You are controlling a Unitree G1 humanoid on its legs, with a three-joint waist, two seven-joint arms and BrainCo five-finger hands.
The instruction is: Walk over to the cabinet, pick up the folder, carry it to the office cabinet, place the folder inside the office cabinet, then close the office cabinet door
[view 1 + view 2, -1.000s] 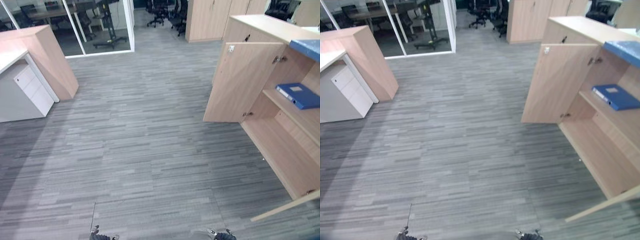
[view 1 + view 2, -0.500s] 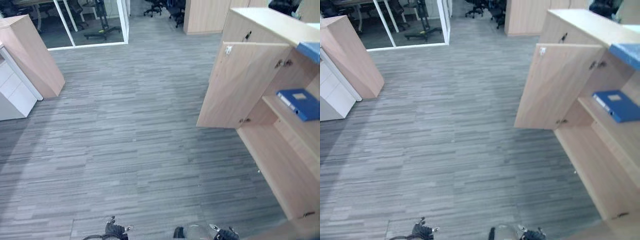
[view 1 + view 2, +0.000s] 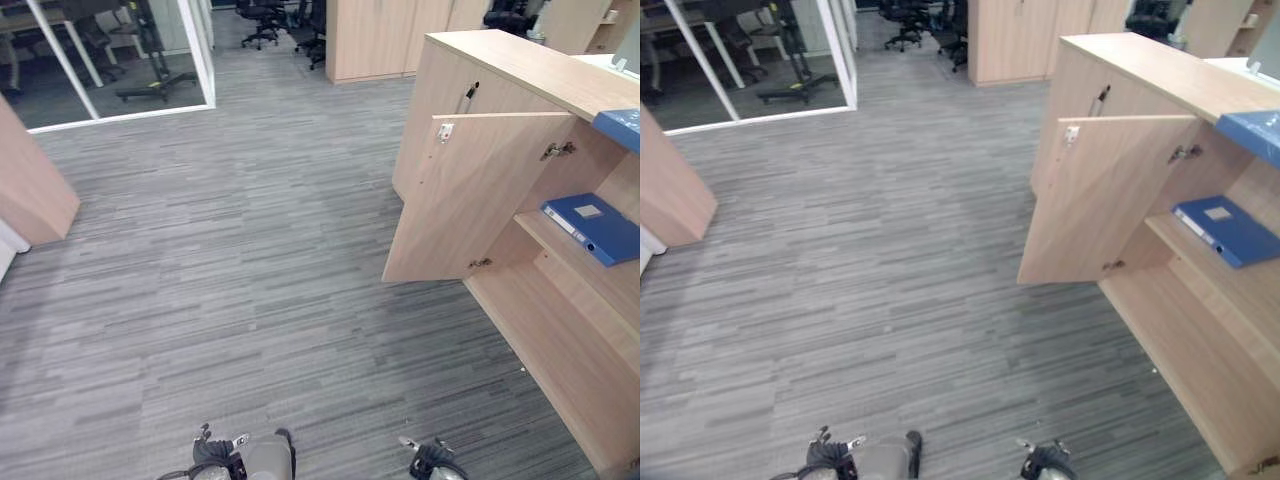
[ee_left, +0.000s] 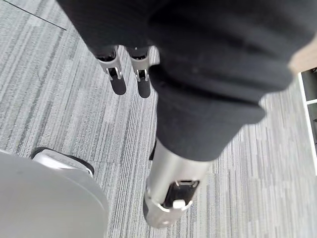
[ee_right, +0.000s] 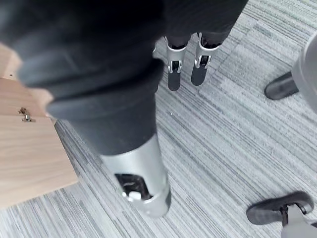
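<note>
The blue folder (image 3: 592, 226) lies on the shelf (image 3: 568, 250) of the open cabinet (image 3: 520, 65), right of frame. Your left robot hand (image 4: 117, 82) and right robot hand (image 5: 174, 77) hang over carpet (image 3: 250, 250), apparently relaxed, grasping nothing.

The office cabinet (image 3: 520, 75) on the right is cut off by the right edge, so its right part and the near end of its lower compartment cannot be seen. The blue folder (image 3: 1225, 228) on the inner shelf (image 3: 556, 240) is clipped at its right corner in the left eye view, and its label is too small to be read. A second blue item (image 3: 620, 125) on the cabinet's top is cut by the same edge and cannot be identified. The left hand (image 3: 215, 455) and right hand (image 3: 432, 462) are cropped by the bottom edge. In each wrist view much of the hand is hidden behind its dark ribbed cover. A wooden unit (image 3: 30, 180) on the left is cut off by the left edge.
</note>
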